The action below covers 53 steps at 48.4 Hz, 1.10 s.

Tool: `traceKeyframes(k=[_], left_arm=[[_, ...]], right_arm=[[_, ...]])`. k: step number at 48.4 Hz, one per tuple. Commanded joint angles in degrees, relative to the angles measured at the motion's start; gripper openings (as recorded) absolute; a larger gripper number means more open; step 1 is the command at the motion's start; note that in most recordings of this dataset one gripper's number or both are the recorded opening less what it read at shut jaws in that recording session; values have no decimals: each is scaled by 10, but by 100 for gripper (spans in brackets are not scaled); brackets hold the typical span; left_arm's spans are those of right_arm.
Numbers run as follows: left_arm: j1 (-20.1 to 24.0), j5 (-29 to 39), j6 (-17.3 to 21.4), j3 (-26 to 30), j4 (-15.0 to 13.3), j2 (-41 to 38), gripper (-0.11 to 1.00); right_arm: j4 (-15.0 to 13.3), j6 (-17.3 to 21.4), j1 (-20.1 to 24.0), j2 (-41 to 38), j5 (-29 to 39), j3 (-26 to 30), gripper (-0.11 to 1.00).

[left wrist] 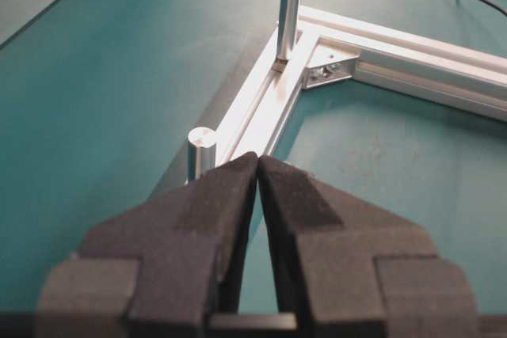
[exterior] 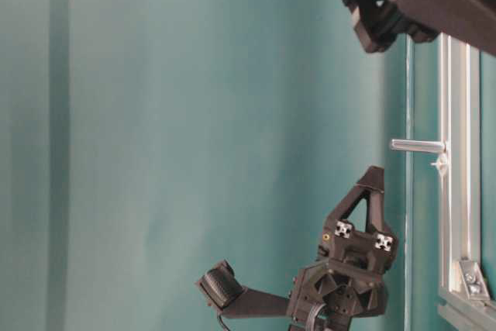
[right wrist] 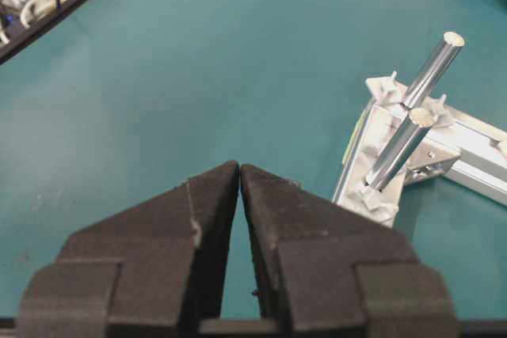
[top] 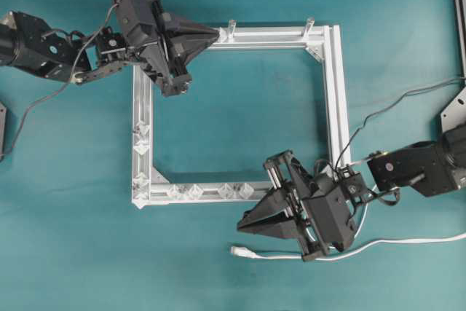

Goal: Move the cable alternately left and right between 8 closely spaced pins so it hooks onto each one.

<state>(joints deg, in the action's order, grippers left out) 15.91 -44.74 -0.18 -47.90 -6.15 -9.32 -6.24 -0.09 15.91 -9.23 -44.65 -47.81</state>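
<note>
Both pairs of jaws are clenched, tips together, on nothing: the left gripper (left wrist: 257, 165) hangs over the upper left corner of the frame, and the right gripper (right wrist: 238, 172) hangs over bare teal cloth just below the middle of the frame's bottom rail.

The long thin white cable (top: 408, 241) lies loose on the tabletop below the frame, hooked on no pin. Its long axis runs roughly left to right in the overhead view: from the right edge it passes under the right arm and ends in a small white plug (top: 238, 251) lying just below the right gripper. The plug end is therefore close to the right arm and well apart from the left one, so I judge the right arm better placed for the pick-up.

The tiny pale diamond-shaped pins (top: 195, 192) sit on the square silver aluminium frame (top: 336, 100), along its bottom and left rails, up and to the left of the plug. Two taller silver cylindrical posts (left wrist: 289, 7) stand on the top rail.
</note>
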Motion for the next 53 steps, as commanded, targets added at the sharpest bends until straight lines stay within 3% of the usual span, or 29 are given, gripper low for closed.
traceKeyframes(k=[1, 3, 6, 8, 16, 27, 39, 42, 49, 53], left_arm=[[1, 13, 8, 11, 24, 43, 15], [2, 28, 11, 11, 24, 54, 12], [4, 55, 13, 10, 24, 71, 1], [4, 76, 15, 10, 24, 82, 0], [3, 156, 13, 4, 24, 134, 0], [3, 257, 11, -13, 24, 197, 0], [-1, 294, 11, -40, 24, 242, 1], [-4, 295, 11, -49, 24, 255, 12], [-17, 295, 11, -71, 24, 283, 50], [-25, 297, 11, -89, 24, 303, 55]], right_arm=[[-3, 4, 2, 3, -3, 10, 19], [-3, 5, 2, 2, 3, 11, 17], [-3, 10, 3, 3, 13, 13, 4], [-3, 14, 3, 4, 20, 18, 0], [-3, 23, 7, 28, 56, 28, 0], [-4, 29, 12, 83, 200, 38, 0], [-3, 87, 26, 135, 344, 59, 0], [-4, 107, 34, 140, 376, 67, 0], [-3, 154, 54, 138, 436, 93, 0], [-3, 182, 64, 132, 476, 111, 0]])
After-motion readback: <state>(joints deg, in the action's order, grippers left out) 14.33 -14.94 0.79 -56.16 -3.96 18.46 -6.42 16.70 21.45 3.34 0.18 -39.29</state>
